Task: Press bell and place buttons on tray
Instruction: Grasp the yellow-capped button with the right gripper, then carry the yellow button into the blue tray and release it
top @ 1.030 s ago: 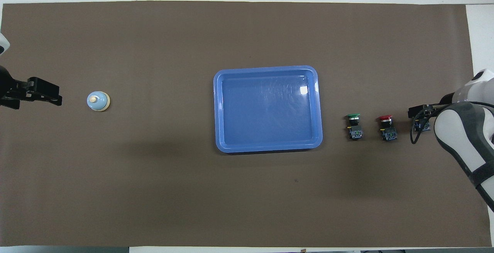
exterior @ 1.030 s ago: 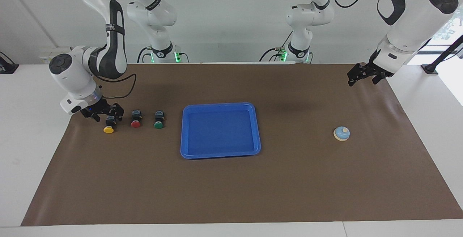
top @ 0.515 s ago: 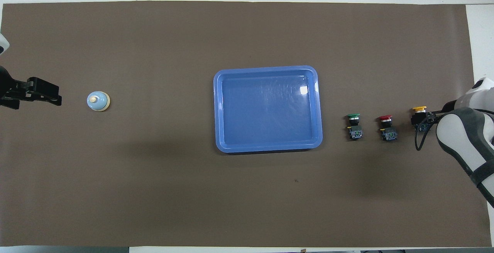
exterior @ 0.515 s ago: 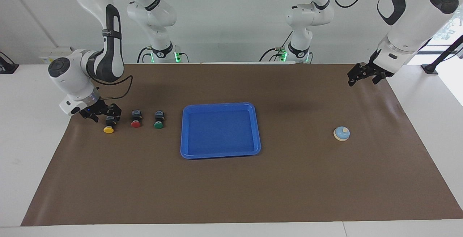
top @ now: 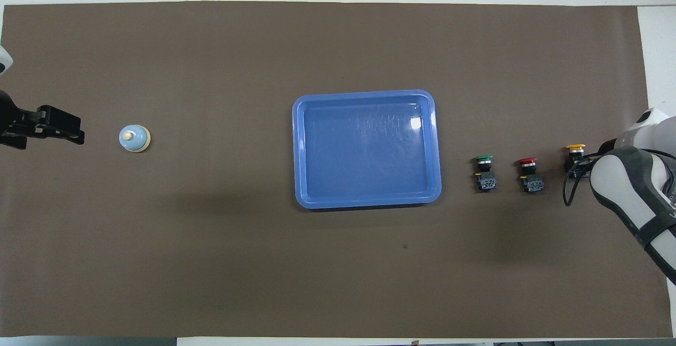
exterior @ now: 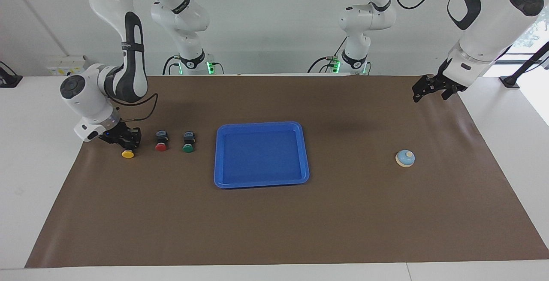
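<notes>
Beside the tray (exterior: 261, 125), toward the right arm's end of the surface (exterior: 274, 229), the right end effector (exterior: 126, 140) is closing in on the yellow button's black body from a spread stance a second ago, so the first pickup isn't secured yet. Between it and the tray lie the red button (exterior: 161, 146) and green button (exterior: 188, 147), and carrying the yellow one over them would need a lift first. At the tray's other end sits the bell (exterior: 405, 158), unpressed by my reading; the left end effector (exterior: 430, 88) waits above the surface's edge, its jaws open. Open room surrounds the tray.
</notes>
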`<state>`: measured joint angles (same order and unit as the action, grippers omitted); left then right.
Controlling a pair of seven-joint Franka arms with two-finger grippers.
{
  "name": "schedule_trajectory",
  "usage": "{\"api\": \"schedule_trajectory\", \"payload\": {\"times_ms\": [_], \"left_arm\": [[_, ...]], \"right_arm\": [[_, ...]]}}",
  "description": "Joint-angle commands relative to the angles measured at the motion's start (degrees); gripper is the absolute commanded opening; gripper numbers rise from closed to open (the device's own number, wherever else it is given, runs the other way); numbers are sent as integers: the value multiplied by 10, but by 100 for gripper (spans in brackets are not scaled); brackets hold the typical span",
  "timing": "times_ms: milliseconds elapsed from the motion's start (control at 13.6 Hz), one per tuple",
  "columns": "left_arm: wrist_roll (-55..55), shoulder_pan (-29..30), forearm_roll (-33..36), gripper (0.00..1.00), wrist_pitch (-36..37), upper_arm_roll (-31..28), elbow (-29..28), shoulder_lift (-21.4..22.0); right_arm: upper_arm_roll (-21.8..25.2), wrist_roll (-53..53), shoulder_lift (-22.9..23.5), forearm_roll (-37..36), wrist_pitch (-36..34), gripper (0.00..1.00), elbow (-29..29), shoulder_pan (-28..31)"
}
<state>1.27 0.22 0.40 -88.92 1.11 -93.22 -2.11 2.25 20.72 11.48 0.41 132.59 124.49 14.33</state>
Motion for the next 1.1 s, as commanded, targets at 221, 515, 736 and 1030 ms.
{"api": "schedule_trajectory", "payload": {"times_ms": [221,515,736,1030], "left_arm": [[-1,6,-5,100,10,4,3,4],[-1,5,-5,100,10,4,3,4],[-1,5,-5,100,10,4,3,5],[-1,5,-5,100,9,4,3,4]], "right_arm": [[-17,-131,2,0,-186,0,-179,-113],[-17,-322,20,1,-205,0,-222,-262],[-17,-403,70,4,-201,0,-264,-338],[-17,-428,112,8,-141,0,-247,-362]]}}
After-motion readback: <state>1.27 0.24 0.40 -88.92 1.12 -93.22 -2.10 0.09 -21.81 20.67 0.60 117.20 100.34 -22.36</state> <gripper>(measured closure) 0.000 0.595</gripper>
